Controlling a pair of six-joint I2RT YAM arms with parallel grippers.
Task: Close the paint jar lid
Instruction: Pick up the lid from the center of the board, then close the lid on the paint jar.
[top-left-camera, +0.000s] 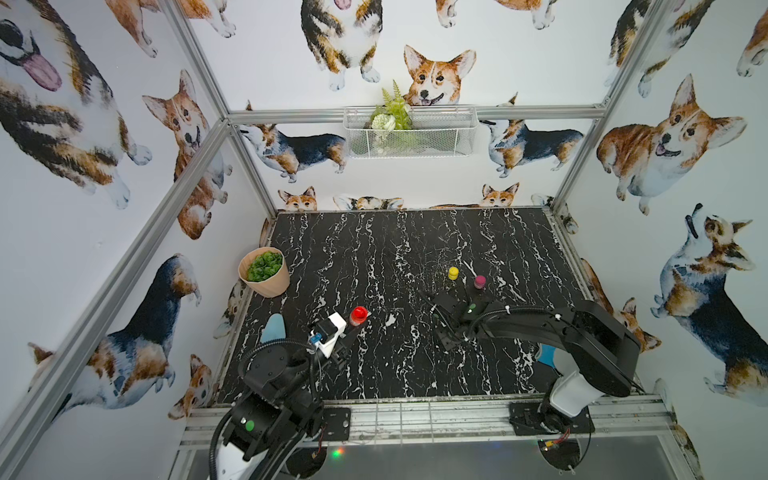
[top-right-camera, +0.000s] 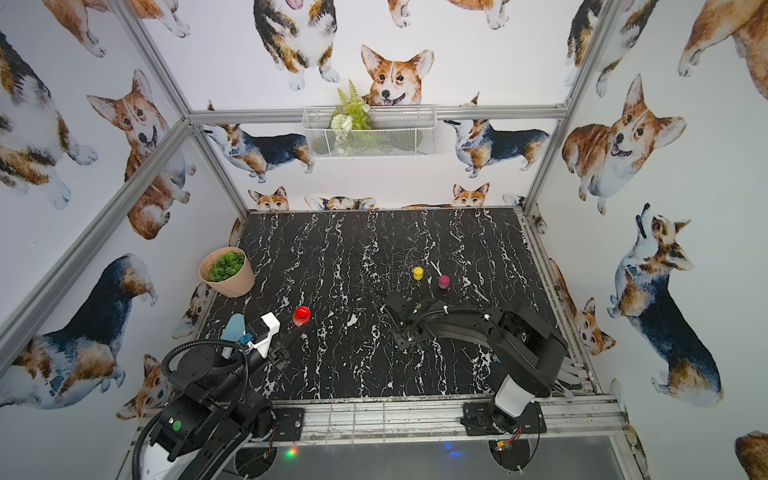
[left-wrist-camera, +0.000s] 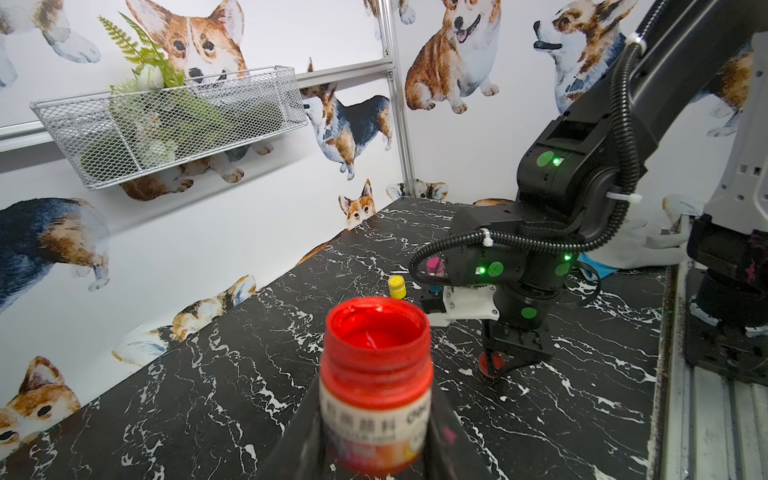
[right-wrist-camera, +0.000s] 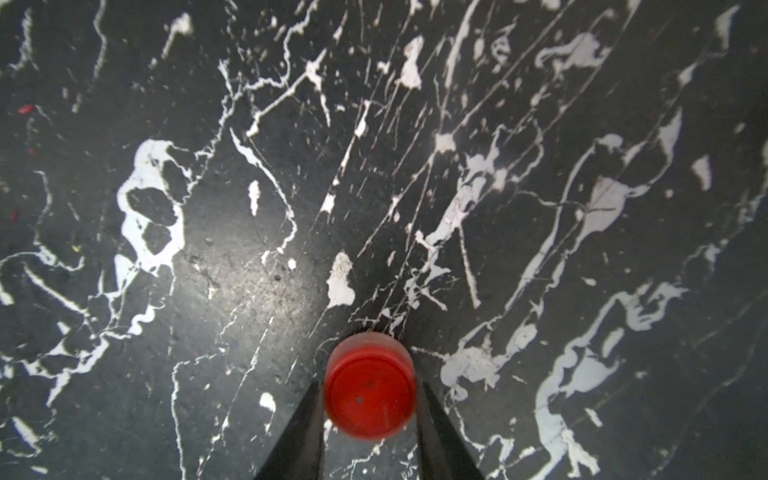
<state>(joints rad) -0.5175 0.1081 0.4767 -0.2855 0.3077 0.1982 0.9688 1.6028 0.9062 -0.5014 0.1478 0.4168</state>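
Note:
The red paint jar (top-left-camera: 358, 316) (top-right-camera: 301, 316) is held upright above the black marble table at the near left, its mouth open and showing red paint (left-wrist-camera: 376, 332). My left gripper (left-wrist-camera: 374, 419) is shut on the jar's labelled body. The red lid (right-wrist-camera: 370, 395) lies flat on the table to the right of the jar, small in the left wrist view (left-wrist-camera: 485, 366). My right gripper (right-wrist-camera: 370, 399) points straight down over it, its fingers (right-wrist-camera: 440, 436) pressed against both sides of the lid. In both top views the right arm hides the lid.
A yellow jar (top-left-camera: 453, 273) and a magenta jar (top-left-camera: 480, 281) stand capped behind the right gripper. A potted plant (top-left-camera: 266, 272) sits at the table's left edge. A wire basket (top-left-camera: 409, 131) hangs on the back wall. Blue items (top-left-camera: 274, 328) lie by the near corners.

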